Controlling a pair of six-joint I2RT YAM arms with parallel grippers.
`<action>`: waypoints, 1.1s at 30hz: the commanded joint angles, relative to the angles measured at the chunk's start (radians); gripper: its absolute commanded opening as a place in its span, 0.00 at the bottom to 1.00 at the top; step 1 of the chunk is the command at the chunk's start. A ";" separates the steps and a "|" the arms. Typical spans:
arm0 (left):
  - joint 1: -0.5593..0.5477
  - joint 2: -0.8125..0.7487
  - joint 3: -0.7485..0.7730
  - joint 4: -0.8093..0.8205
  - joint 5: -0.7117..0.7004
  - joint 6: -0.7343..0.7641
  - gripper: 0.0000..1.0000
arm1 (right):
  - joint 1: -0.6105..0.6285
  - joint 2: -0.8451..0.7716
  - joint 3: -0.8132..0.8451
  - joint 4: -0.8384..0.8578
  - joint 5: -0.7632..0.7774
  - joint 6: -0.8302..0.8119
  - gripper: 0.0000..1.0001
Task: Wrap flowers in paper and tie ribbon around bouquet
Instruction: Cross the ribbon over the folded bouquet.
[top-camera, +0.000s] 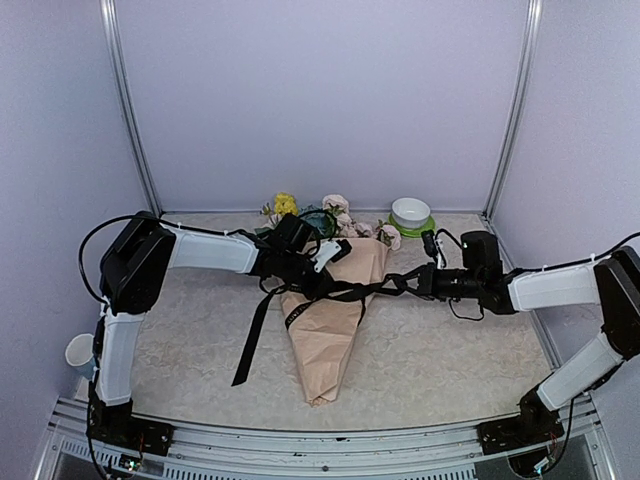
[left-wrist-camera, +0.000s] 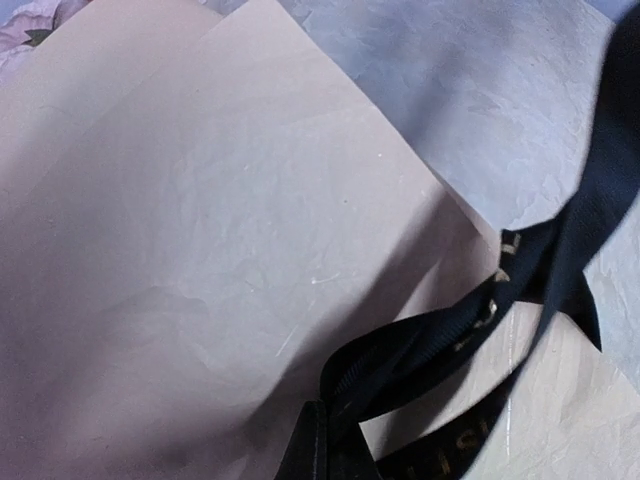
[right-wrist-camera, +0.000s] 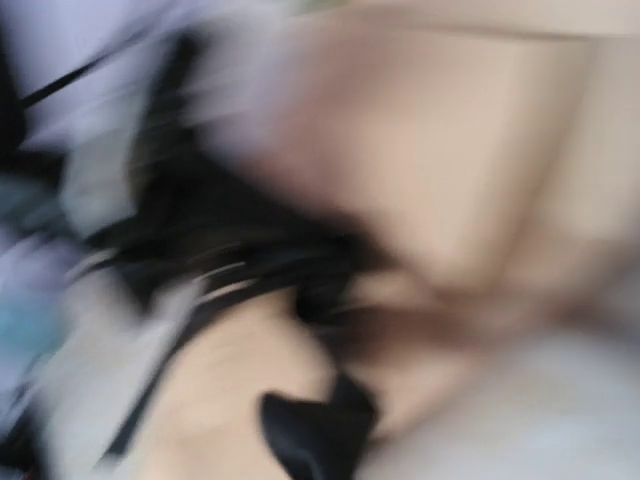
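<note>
Pale lavender walls (top-camera: 320, 100), mottled beige tabletop (top-camera: 450, 350)

Top view even, sharp; left wrist: shadow across paper (left-wrist-camera: 200, 220); right wrist motion-blurred.

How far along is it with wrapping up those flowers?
Done: the pink, blue and yellow artificial flowers lie inside the peach-tan paper cone. In hand: the long flat black ribbon crosses the cone, stretched between the left claw and right claw, both shut on it. To do: no finished knot or bow shows, and one loose tail trails on the table.
</note>
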 joint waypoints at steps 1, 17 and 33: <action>0.040 0.003 -0.032 -0.049 -0.112 0.017 0.00 | -0.060 -0.021 0.085 -0.472 0.480 0.029 0.01; 0.018 0.002 -0.022 -0.060 -0.102 0.021 0.00 | -0.231 0.053 0.179 -0.543 0.540 -0.061 0.31; 0.017 -0.083 -0.009 -0.064 -0.094 0.022 0.38 | 0.000 0.467 0.660 -0.786 0.701 -0.172 0.59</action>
